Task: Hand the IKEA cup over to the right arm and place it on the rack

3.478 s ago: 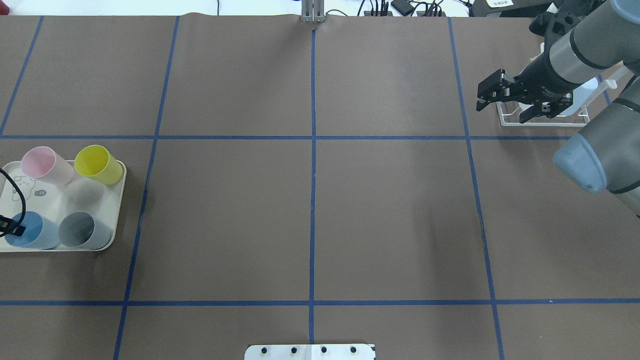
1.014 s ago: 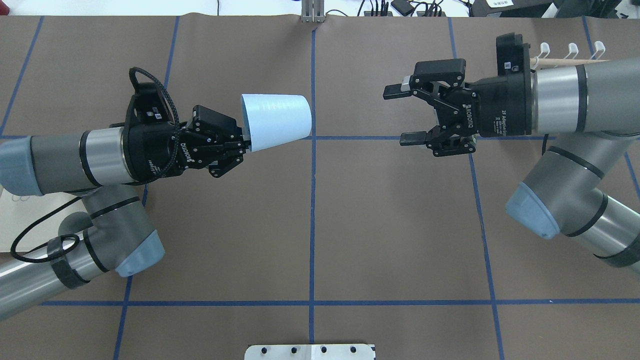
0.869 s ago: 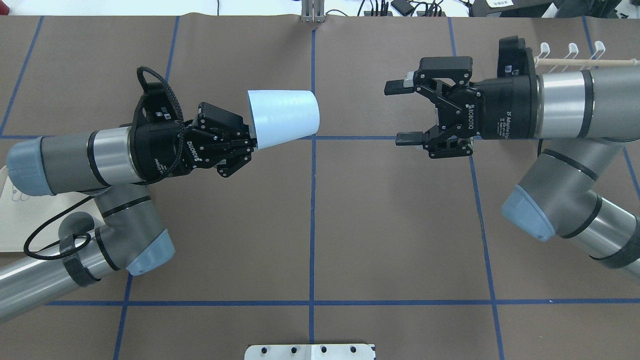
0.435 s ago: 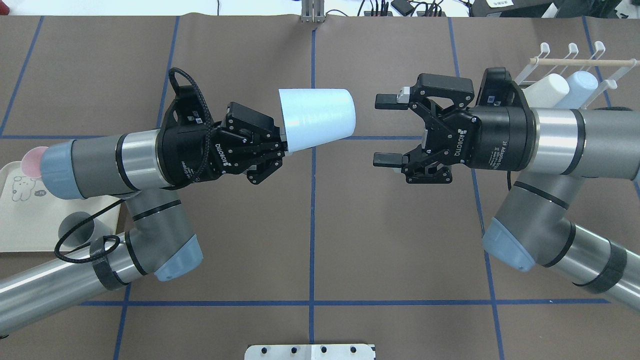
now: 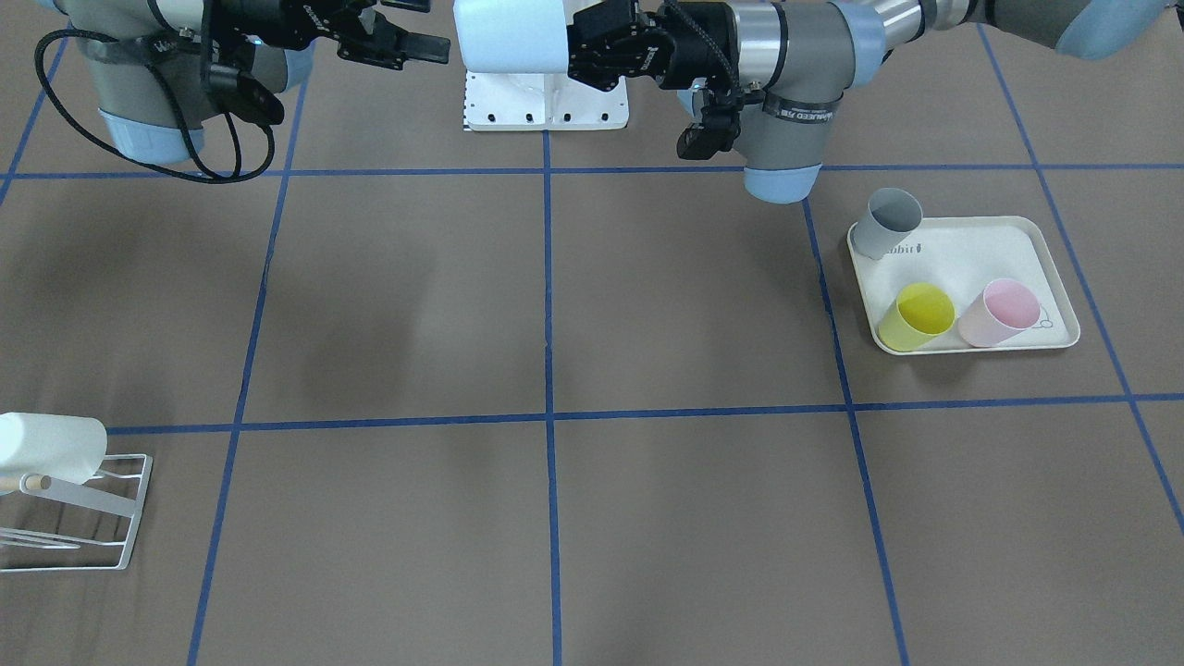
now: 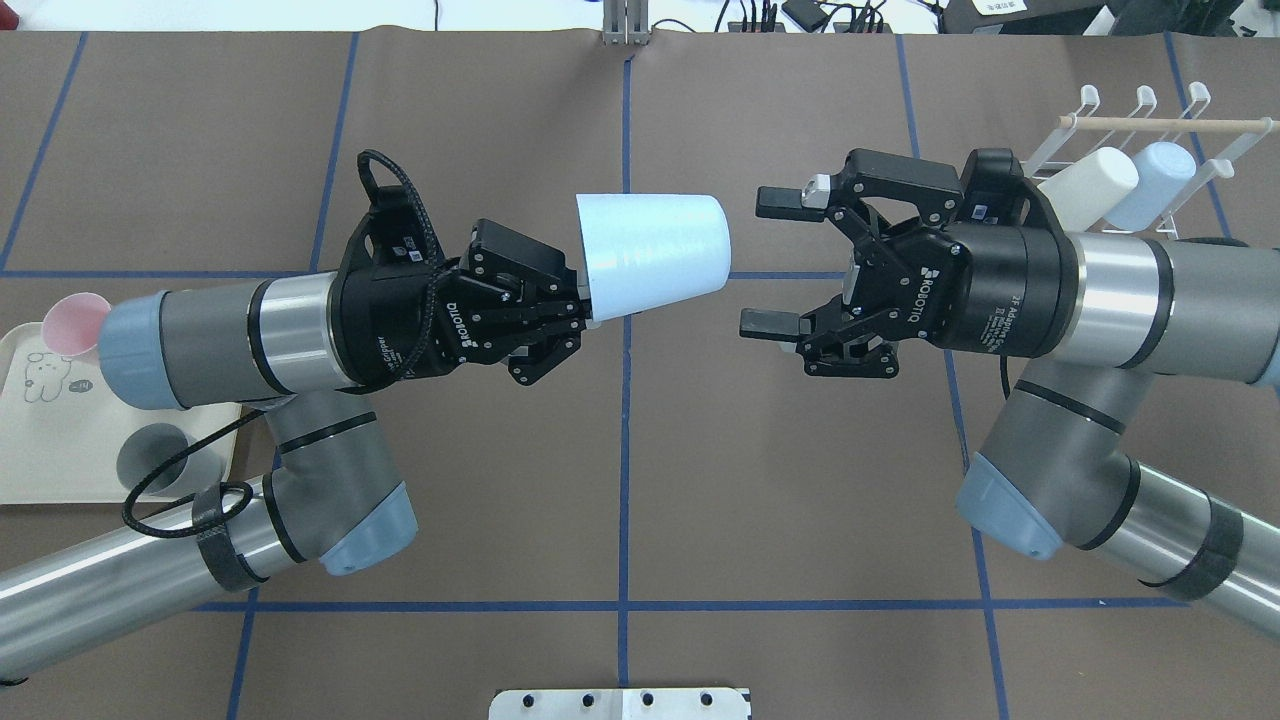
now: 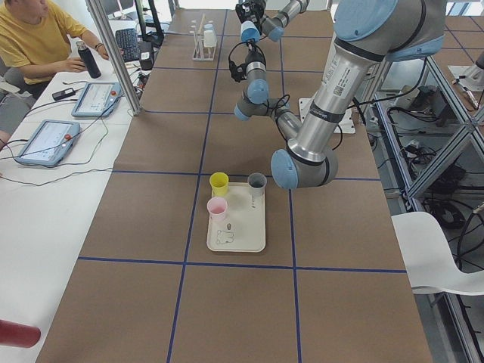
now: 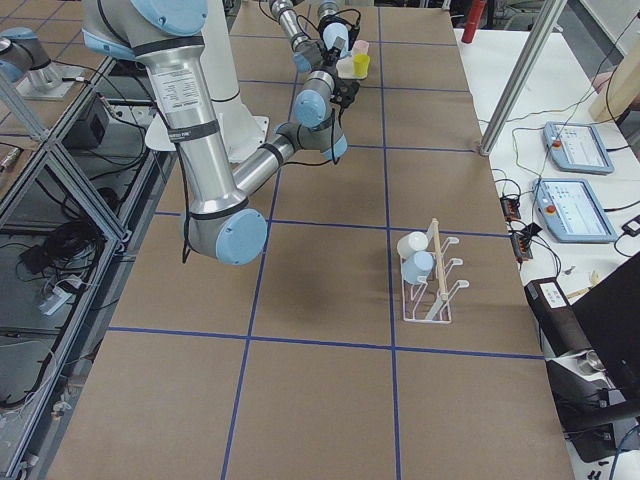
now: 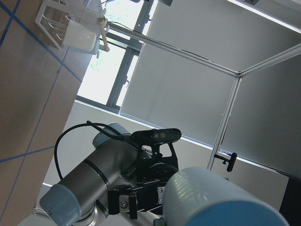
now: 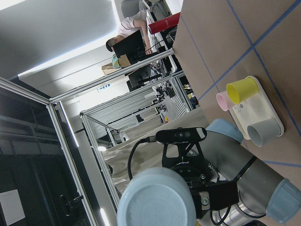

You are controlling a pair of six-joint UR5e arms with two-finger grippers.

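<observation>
- The IKEA cup (image 6: 652, 255) is smooth pale-blue plastic, a tapered tumbler with faint ridges, lying horizontal in the air over the middle of the table (image 6: 800, 480).
- The left gripper (image 6: 583, 308) is clamped on its wide rim.
- The right gripper (image 6: 763, 262), spread wide and empty, faces the narrow base, just apart.
- The white wire rack (image 6: 1160, 122) with its wooden dowel stands by the right wrist.

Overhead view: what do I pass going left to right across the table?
cream tray → left gripper → light blue cup it holds → right gripper, open → white wire rack
</observation>
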